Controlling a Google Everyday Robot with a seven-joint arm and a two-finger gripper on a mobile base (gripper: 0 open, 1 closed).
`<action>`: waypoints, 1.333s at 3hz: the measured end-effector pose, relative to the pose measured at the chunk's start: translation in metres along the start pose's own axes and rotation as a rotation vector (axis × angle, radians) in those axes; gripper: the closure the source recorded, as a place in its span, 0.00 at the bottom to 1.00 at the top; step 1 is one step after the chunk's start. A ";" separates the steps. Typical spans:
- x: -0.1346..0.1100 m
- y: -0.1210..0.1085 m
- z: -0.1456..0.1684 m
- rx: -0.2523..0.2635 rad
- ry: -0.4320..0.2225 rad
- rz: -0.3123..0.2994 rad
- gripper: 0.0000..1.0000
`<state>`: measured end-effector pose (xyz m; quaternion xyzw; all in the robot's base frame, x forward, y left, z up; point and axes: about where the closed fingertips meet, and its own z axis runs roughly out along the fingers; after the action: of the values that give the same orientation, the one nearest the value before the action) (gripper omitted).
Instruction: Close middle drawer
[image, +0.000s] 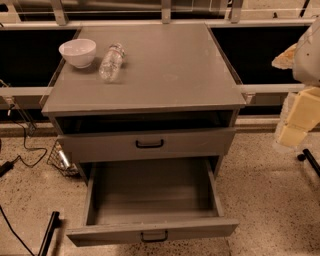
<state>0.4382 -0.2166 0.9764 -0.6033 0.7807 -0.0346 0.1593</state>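
The grey cabinet (150, 75) stands in the middle of the view. The middle drawer (152, 231) is pulled far out toward me, its long shallow grey box open and empty, with a small black handle (154, 236) on its plain front. Above it the taller top drawer front (145, 145) with its black handle stands slightly out, with a dark gap behind it. The lowest drawer is hidden under the open one. My gripper (296, 122), cream-coloured below a white arm, hangs at the right edge, well to the right of the cabinet and touching nothing.
A white bowl (78, 52) and a clear plastic bottle (111, 62) lying on its side rest on the cabinet top, back left. A wire basket (60, 160) and black cables (22, 145) lie on the speckled floor to the left. A black bar (49, 232) stands at the lower left.
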 end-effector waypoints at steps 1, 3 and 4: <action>0.000 0.000 0.000 0.000 0.000 0.000 0.00; 0.000 0.000 0.000 0.000 0.000 0.000 0.42; 0.000 0.000 0.000 0.000 0.000 0.000 0.73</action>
<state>0.4382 -0.2166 0.9764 -0.6033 0.7807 -0.0347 0.1594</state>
